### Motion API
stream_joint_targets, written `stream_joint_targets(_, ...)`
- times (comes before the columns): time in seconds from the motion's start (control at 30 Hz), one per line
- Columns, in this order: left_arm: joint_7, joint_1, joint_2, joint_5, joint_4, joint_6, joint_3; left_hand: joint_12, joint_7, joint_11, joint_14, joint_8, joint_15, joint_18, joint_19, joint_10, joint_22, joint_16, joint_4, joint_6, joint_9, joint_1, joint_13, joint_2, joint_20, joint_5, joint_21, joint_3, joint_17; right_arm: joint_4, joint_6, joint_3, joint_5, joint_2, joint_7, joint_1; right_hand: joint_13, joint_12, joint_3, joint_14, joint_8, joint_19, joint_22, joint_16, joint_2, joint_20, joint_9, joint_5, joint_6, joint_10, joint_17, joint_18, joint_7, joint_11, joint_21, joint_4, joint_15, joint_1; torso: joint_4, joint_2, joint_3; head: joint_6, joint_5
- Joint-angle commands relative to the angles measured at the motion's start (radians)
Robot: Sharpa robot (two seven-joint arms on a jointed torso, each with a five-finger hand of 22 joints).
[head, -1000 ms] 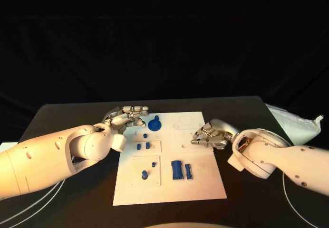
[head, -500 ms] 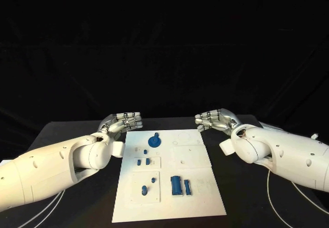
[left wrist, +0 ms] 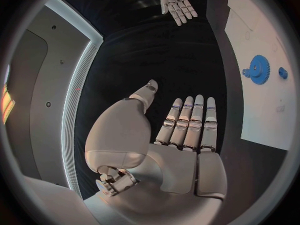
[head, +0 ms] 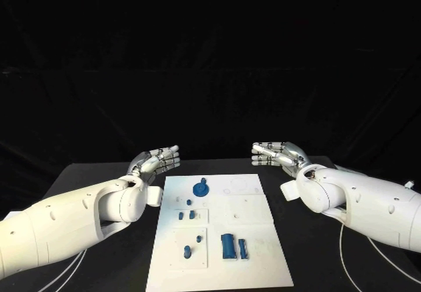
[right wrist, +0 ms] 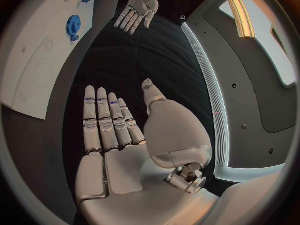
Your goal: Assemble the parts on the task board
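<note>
The white task board (head: 250,267) lies in the middle of the black table. A blue gear (head: 201,188) sits near its far end, small blue pegs (head: 185,215) at mid-board, and two blue cylinders (head: 232,246) lying flat nearer me. My left hand (head: 156,161) is raised off the board's far left corner, fingers stretched out flat and holding nothing (left wrist: 187,125). My right hand (head: 275,153) is lifted beyond the far right corner, also flat and empty (right wrist: 109,122). The gear (left wrist: 258,69) and board (right wrist: 37,60) show in the wrist views.
A pale crumpled bag (head: 405,184) lies at the table's right edge. White cables (head: 75,266) curve on the table at the near left and near right. Bare black table flanks the board.
Both hands have moved off the board, apart and back, and their fingers have straightened out. The camera has also tilted, shifting the whole scene.
</note>
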Motion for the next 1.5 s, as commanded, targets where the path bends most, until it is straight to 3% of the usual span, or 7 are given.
stream_joint_targets(0.03, 0.020, -0.006, 0.004, -0.014, 0.024, -0.055, 0.004, -0.047, -0.053, -0.050, -0.244, -0.028, -0.044, -0.050, -0.194, -0.256, -0.124, -0.043, 0.004, -0.247, -0.028, -0.362, -0.027, 0.054, -0.074, -0.022, -0.027, -0.094, -0.038, 0.030, -0.056, 0.003, 0.023, -0.001, 0.021, -0.007, -0.049, -0.031, -0.022, -0.292, -0.026, -0.249, -0.049, -0.078, -0.027, -0.059, -0.037, -0.041, -0.252, -0.278, -0.045, -0.046, -0.053, -0.042, -0.074, -0.004, -0.089, -0.370, 0.0268, -0.021, 0.0064, 0.017, -0.006)
stream_joint_targets(0.4, 0.089, -0.046, 0.018, -0.067, 0.148, -0.299, 0.022, -0.047, -0.161, -0.152, -0.421, -0.028, -0.134, -0.071, -0.336, -0.441, -0.215, -0.129, 0.004, -0.426, -0.028, -0.626, -0.027, 0.054, -0.128, -0.022, -0.027, -0.162, -0.038, 0.223, -0.343, 0.020, 0.155, -0.027, 0.120, -0.059, -0.049, -0.031, -0.022, -0.504, -0.026, -0.430, -0.150, -0.078, -0.027, -0.103, -0.037, -0.125, -0.435, -0.479, -0.045, -0.078, -0.092, -0.126, -0.128, -0.004, -0.089, -0.638, 0.0538, -0.041, 0.0129, 0.035, -0.013)
stream_joint_targets(0.43, 0.094, -0.049, 0.019, -0.070, 0.156, -0.315, 0.023, -0.047, -0.161, -0.152, -0.436, -0.028, -0.134, -0.075, -0.347, -0.456, -0.222, -0.129, 0.004, -0.440, -0.028, -0.647, -0.027, 0.054, -0.132, -0.022, -0.027, -0.168, -0.038, 0.241, -0.369, 0.022, 0.167, -0.029, 0.129, -0.063, -0.049, -0.031, -0.022, -0.521, -0.026, -0.444, -0.150, -0.078, -0.027, -0.106, -0.037, -0.125, -0.449, -0.495, -0.045, -0.079, -0.162, -0.126, -0.132, -0.004, -0.089, -0.660, 0.0538, -0.041, 0.0129, 0.035, -0.013)
stream_joint_targets(0.5, 0.101, -0.053, 0.020, -0.075, 0.168, -0.339, 0.025, -0.047, -0.161, -0.152, -0.459, -0.028, -0.134, -0.083, -0.366, -0.482, -0.235, -0.129, 0.004, -0.465, -0.028, -0.683, -0.027, 0.054, -0.140, -0.022, -0.027, -0.177, -0.038, 0.269, -0.411, 0.025, 0.186, -0.033, 0.143, -0.071, -0.049, -0.031, -0.022, -0.549, -0.026, -0.469, -0.150, -0.078, -0.027, -0.182, -0.037, -0.125, -0.474, -0.522, -0.045, -0.079, -0.162, -0.126, -0.139, -0.004, -0.089, -0.696, 0.0538, -0.041, 0.0129, 0.035, -0.013)
stream_joint_targets(0.6, 0.106, -0.056, 0.021, -0.080, 0.179, -0.359, 0.026, -0.047, -0.161, -0.152, -0.493, -0.028, -0.134, -0.083, -0.393, -0.517, -0.252, -0.129, 0.004, -0.499, -0.028, -0.733, -0.027, 0.054, -0.150, -0.022, -0.027, -0.191, -0.038, 0.302, -0.460, 0.027, 0.208, -0.038, 0.160, -0.080, -0.049, -0.031, -0.022, -0.589, -0.026, -0.501, -0.150, -0.078, -0.027, -0.182, -0.037, -0.125, -0.508, -0.561, -0.045, -0.154, -0.162, -0.126, -0.149, -0.004, -0.089, -0.747, 0.0538, -0.041, 0.0129, 0.035, -0.013)
stream_joint_targets(0.67, 0.107, -0.057, 0.021, -0.081, 0.181, -0.363, 0.027, -0.047, -0.161, -0.152, -0.509, -0.028, -0.134, -0.153, -0.406, -0.534, -0.260, -0.129, 0.004, -0.515, -0.028, -0.757, -0.027, 0.054, -0.155, -0.022, -0.027, -0.197, -0.038, 0.318, -0.483, 0.029, 0.219, -0.040, 0.168, -0.084, -0.049, -0.031, -0.022, -0.609, -0.026, -0.519, -0.150, -0.078, -0.027, -0.182, -0.037, -0.125, -0.526, -0.579, -0.045, -0.154, -0.162, -0.126, -0.154, -0.004, -0.089, -0.772, 0.0538, -0.041, 0.0129, 0.035, -0.013)
stream_joint_targets(1.5, 0.107, -0.057, 0.021, -0.081, 0.181, -0.363, 0.027, -0.047, -0.161, -0.152, -0.661, -0.028, -0.134, -0.153, -0.593, -0.693, -0.380, -0.129, 0.004, -0.668, -0.028, -0.985, -0.027, 0.054, -0.226, -0.022, -0.027, -0.287, -0.038, 0.332, -0.506, 0.030, 0.229, -0.042, 0.176, -0.088, -0.049, -0.031, -0.022, -0.793, -0.026, -0.674, -0.150, -0.078, -0.027, -0.182, -0.037, -0.125, -0.684, -0.753, -0.045, -0.154, -0.162, -0.126, -0.226, -0.004, -0.089, -1.006, 0.0538, -0.041, 0.0129, 0.035, -0.013)
